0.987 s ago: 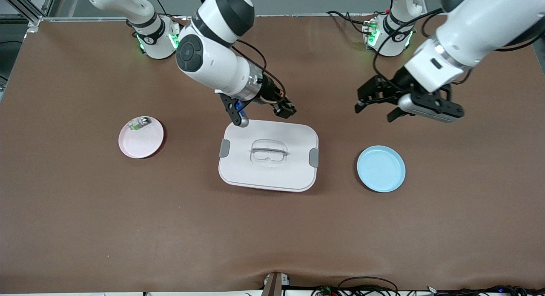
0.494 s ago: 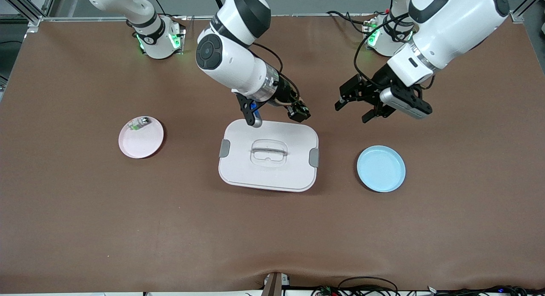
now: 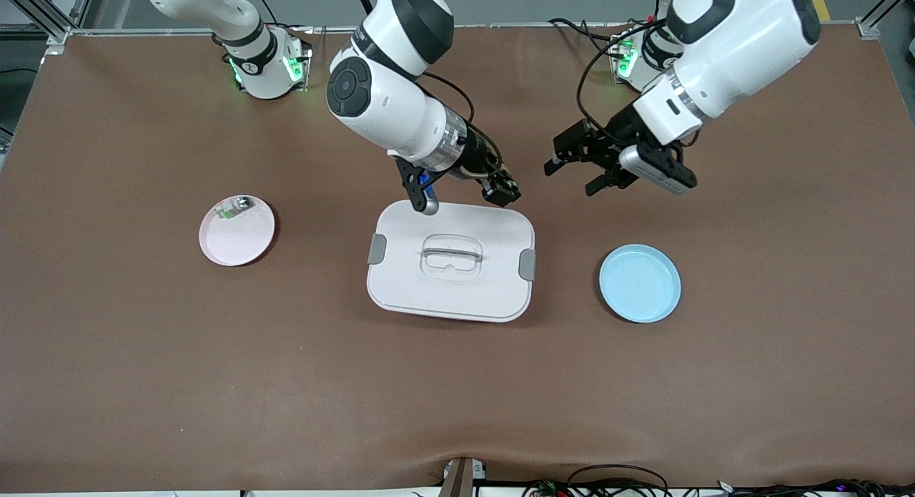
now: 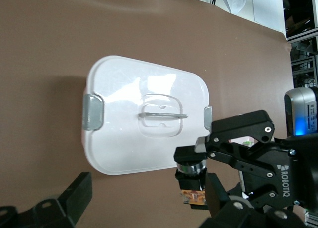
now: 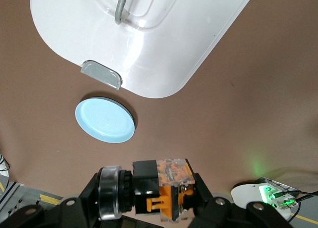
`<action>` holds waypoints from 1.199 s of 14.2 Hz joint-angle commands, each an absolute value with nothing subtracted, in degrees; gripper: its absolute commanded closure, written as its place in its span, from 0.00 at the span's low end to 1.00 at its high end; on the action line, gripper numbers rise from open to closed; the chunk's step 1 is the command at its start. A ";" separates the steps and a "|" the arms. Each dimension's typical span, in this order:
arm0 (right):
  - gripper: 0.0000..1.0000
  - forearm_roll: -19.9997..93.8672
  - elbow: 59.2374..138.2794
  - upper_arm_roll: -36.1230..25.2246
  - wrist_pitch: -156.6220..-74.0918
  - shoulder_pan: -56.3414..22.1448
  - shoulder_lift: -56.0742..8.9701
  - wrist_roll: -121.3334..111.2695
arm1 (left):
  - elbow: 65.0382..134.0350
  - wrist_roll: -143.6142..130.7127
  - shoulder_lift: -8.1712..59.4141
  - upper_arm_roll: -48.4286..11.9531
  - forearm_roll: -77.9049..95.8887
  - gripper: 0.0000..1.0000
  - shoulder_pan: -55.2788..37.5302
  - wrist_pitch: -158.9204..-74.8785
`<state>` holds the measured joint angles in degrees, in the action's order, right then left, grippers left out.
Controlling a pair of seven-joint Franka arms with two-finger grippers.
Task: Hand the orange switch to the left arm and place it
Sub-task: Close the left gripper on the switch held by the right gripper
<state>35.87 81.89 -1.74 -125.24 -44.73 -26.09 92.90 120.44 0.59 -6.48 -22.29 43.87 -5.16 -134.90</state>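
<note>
Orange switch [image 5: 161,188] sits pinched in the right gripper [image 3: 500,189] over the box's [image 3: 450,268] edge, presented so the left gripper [image 3: 572,169], jaws spread, can take it.

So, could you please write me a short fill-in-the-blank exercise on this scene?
1. The right gripper is shut on the ____.
2. The left gripper hangs ____ in the air, holding nothing.
3. The box sits between the pink plate and the ____ plate.
4. A small green-and-clear part lies on the ____ plate.

Missing words: switch; open; blue; pink
</note>
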 commanded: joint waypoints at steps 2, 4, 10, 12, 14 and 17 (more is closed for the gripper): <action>0.79 36.91 80.16 -2.20 -124.80 -45.09 -26.89 93.69 | 122.26 1.58 -5.19 -25.05 47.63 0.00 -5.01 -138.25; 0.79 36.91 80.16 -2.20 -124.72 -45.00 -26.89 93.52 | 122.43 1.67 -4.22 -26.36 49.04 0.00 -5.19 -140.00; 0.79 36.91 80.16 -2.29 -124.80 -45.00 -26.98 93.52 | 122.34 1.58 -0.18 -29.79 51.85 0.00 -5.19 -144.84; 0.79 36.83 80.16 -2.29 -124.80 -45.00 -26.98 93.43 | 122.26 1.67 0.61 -30.06 54.13 0.00 -5.80 -146.50; 0.79 36.83 80.16 -2.29 -124.72 -45.00 -27.07 93.34 | 122.17 1.67 1.84 -30.93 55.28 0.00 -6.68 -149.22; 0.79 36.83 80.16 -2.29 -124.80 -45.09 -27.07 93.25 | 122.26 1.58 2.20 -31.02 55.28 0.14 -7.65 -149.68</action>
<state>35.87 81.83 -2.11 -125.12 -44.76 -26.25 92.90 122.29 0.63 1.84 -30.39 53.68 -7.25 -148.13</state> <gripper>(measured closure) 0.264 0.031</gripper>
